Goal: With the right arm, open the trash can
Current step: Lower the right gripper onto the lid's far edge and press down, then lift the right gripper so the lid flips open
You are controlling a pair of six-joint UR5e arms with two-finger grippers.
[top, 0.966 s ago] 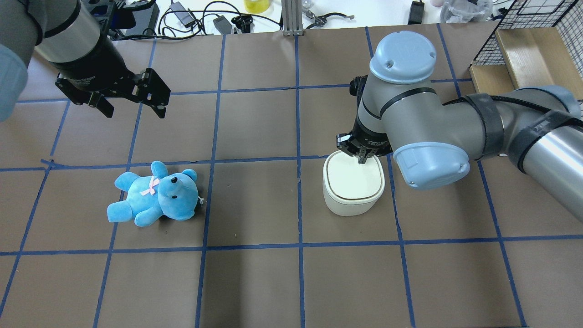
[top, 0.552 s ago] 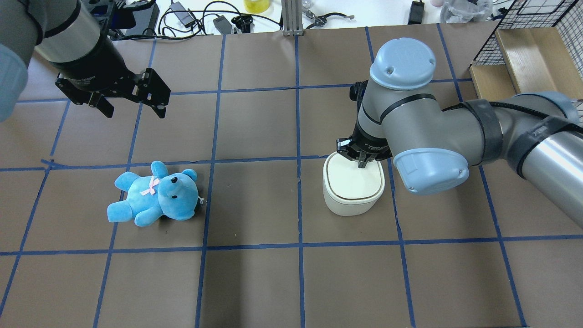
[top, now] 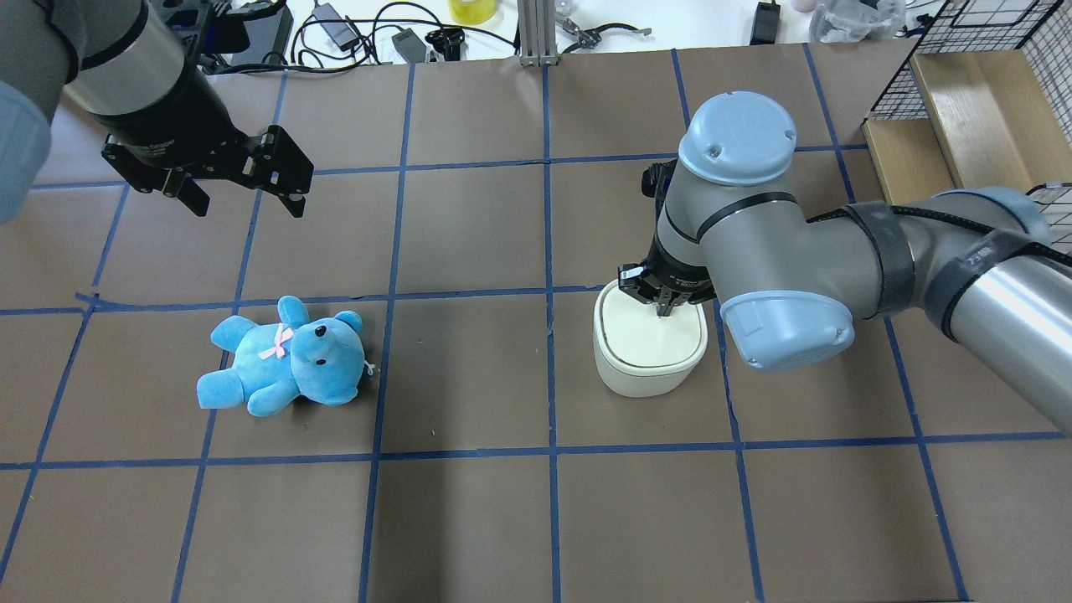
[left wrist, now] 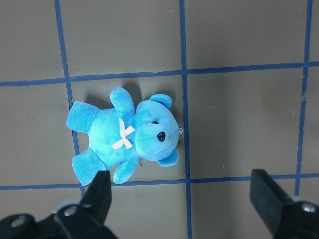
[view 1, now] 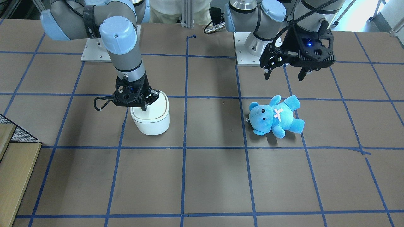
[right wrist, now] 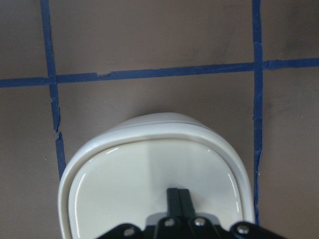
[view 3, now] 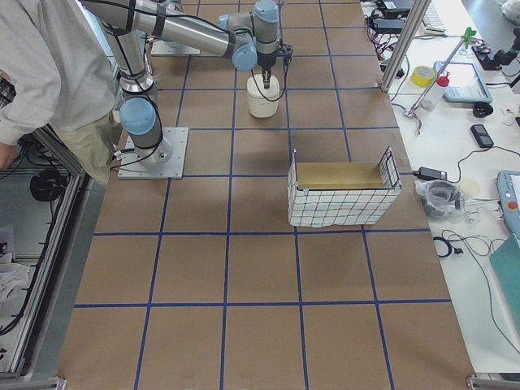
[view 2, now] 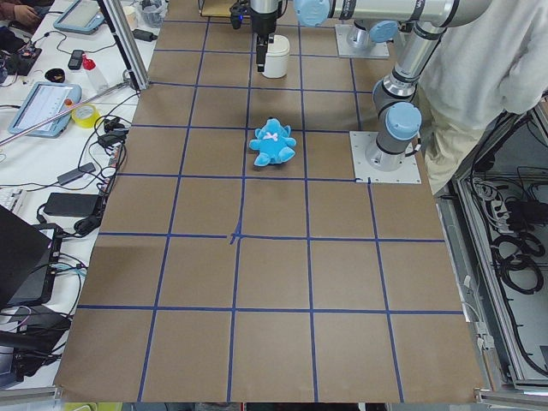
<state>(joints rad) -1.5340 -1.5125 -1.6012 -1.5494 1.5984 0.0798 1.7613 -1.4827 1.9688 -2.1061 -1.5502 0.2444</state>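
The white trash can [top: 649, 360] stands right of the table's middle with its lid down; it also shows in the front view [view 1: 151, 121] and the right wrist view [right wrist: 149, 174]. My right gripper [top: 662, 311] is shut and points straight down. Its joined fingertips are on or just above the lid, as the front view [view 1: 144, 108] and the right wrist view [right wrist: 178, 199] show. My left gripper [top: 249, 208] is open and empty, hanging well above the table, as its own wrist view [left wrist: 184, 199] shows.
A blue teddy [top: 285, 356] lies on the table left of the middle, below my left gripper [view 1: 284, 77]. A wire basket with a wooden box [top: 963, 92] stands at the far right. Cables and tools [top: 377, 33] lie beyond the far edge. A person [view 3: 49, 73] stands by the robot's base.
My right arm has moved a little, but the shut gripper has stayed at about the same place over the lid. The lid stays down. The left arm and the teddy have not moved.
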